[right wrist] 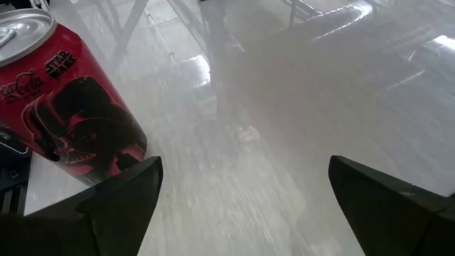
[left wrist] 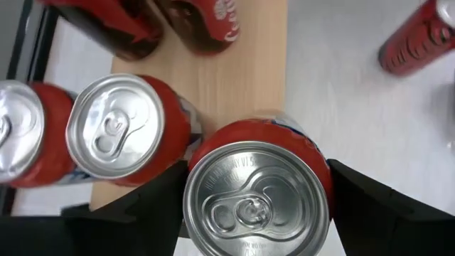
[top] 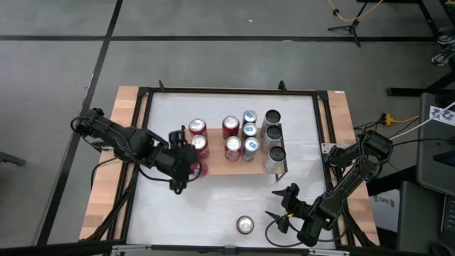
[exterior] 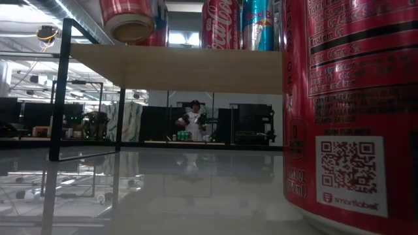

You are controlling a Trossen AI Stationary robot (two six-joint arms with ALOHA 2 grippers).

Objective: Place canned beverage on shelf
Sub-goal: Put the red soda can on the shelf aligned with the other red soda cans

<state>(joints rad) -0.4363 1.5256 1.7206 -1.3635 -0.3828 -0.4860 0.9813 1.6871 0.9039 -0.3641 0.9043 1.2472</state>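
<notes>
Filling the near right of the low view, a red can (exterior: 346, 111) stands on the white counter (top: 213, 206), close to the near edge. Farther back the shelf (top: 220, 169) carries red, blue and dark cans in rows, and at its left end the left hand (top: 186, 160) is clamped on a red canned beverage (left wrist: 257, 188), one finger on each side, tilted by the near left corner, though I cannot tell whether it rests on the board. At the near right the right hand (top: 279, 206) hangs with fingers spread wide, holding nothing.
</notes>
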